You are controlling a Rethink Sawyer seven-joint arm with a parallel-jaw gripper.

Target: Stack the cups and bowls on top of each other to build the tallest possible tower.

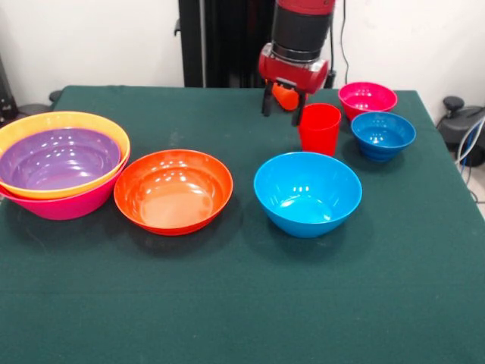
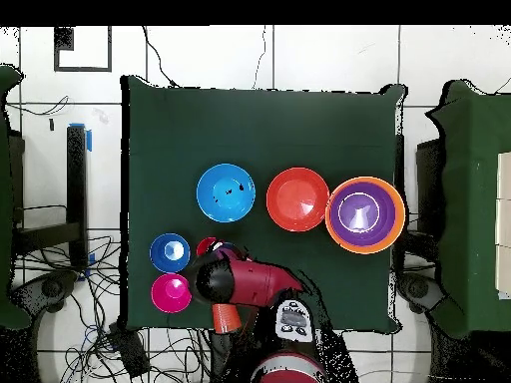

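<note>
The tower (image 1: pixel 61 163), a nested pile of glossy plastic bowls with purple inside yellow-orange inside big pink, sits at the table's nine o'clock edge in the front view, a shallow red-orange plastic bowl (image 1: pixel 173 190) just at its three o'clock. The black gripper (image 1: pixel 284 101) at twelve o'clock is closed around a small tapered orange plastic cup (image 1: pixel 286 96). A red plastic cup (image 1: pixel 319 129), medium blue bowl (image 1: pixel 307 193), small blue bowl (image 1: pixel 383 135) and small magenta bowl (image 1: pixel 367 98) stand toward two o'clock.

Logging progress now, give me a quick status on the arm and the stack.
Pincer shut on orange cup, raised behind the red cup. Tower: purple in yellow in pink only. Other bowls loose.
</note>
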